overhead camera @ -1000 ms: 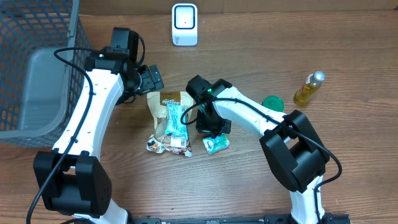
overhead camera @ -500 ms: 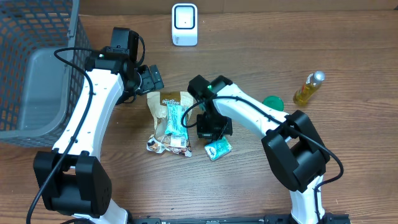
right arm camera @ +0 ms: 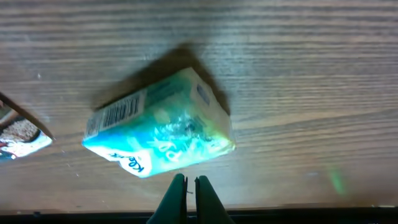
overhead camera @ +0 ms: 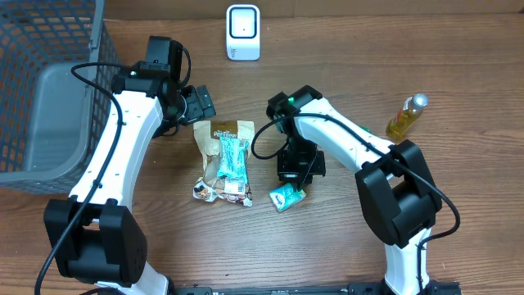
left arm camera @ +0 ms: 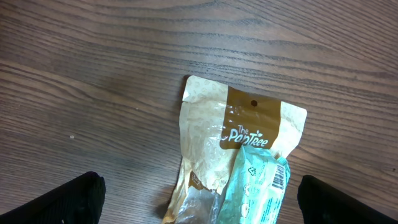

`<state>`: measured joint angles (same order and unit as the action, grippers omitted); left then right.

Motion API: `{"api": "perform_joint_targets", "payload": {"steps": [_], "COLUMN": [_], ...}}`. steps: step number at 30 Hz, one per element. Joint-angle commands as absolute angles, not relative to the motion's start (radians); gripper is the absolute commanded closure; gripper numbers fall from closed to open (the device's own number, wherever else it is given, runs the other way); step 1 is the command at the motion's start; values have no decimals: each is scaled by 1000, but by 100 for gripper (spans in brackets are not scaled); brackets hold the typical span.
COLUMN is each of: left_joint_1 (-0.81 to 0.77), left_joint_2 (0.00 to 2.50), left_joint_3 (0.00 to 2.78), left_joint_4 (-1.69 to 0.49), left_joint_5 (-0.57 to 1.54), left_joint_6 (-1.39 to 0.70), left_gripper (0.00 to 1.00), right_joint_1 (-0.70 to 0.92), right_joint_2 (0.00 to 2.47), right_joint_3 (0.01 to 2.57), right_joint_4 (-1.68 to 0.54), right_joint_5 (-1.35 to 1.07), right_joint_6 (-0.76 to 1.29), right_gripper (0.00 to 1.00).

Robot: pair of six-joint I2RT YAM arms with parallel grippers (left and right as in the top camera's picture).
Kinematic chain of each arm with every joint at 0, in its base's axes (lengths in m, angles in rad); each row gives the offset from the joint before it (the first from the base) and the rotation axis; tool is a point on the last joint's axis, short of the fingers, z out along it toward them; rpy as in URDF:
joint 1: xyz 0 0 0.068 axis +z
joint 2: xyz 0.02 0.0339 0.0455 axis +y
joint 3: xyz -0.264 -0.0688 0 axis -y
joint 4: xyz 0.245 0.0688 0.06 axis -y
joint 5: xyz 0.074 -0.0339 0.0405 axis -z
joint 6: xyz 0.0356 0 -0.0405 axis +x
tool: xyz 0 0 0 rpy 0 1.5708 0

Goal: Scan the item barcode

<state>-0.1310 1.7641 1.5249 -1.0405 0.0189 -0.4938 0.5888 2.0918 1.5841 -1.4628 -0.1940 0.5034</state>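
A small teal packet lies on the wooden table, its barcode facing up on the left side. My right gripper is shut with nothing between its fingers, its tips just short of the packet's near edge. From overhead the teal packet lies just below the right gripper. The white scanner stands at the back. My left gripper is wide open above a cream and brown snack pouch, with a long teal wrapper lying on the pouch.
A pile of snack packs lies between the arms. A grey wire basket fills the left edge. A yellow bottle lies at the right, with a green lid partly hidden by the right arm.
The right gripper has moved right off the small teal packet with its jaws closing empty. The packet has slid slightly down and right. The left arm has not moved.
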Motion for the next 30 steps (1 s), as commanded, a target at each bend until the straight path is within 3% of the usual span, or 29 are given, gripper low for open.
{"api": "perform_joint_targets", "payload": {"steps": [1,12,30], "left_joint_1": [-132,-132,-132], "left_joint_2": [1766,1766,1766], "left_joint_3": [1540,1540,1540], "left_joint_4": [-1039,-1039,-1039], "left_joint_5": [19,19,19], "left_joint_6": [-482,-482,-482], "left_gripper": [0,0,0], "right_joint_1": [614,699,696], "right_joint_2": [2064,2065,2065], "right_joint_3": [1568,1472,1400], "right_joint_4": [-1464,-1424,-1219], "right_joint_5": [-184,-176,6], "right_joint_6": [489,509,557], "right_gripper": [96,96,96]}}
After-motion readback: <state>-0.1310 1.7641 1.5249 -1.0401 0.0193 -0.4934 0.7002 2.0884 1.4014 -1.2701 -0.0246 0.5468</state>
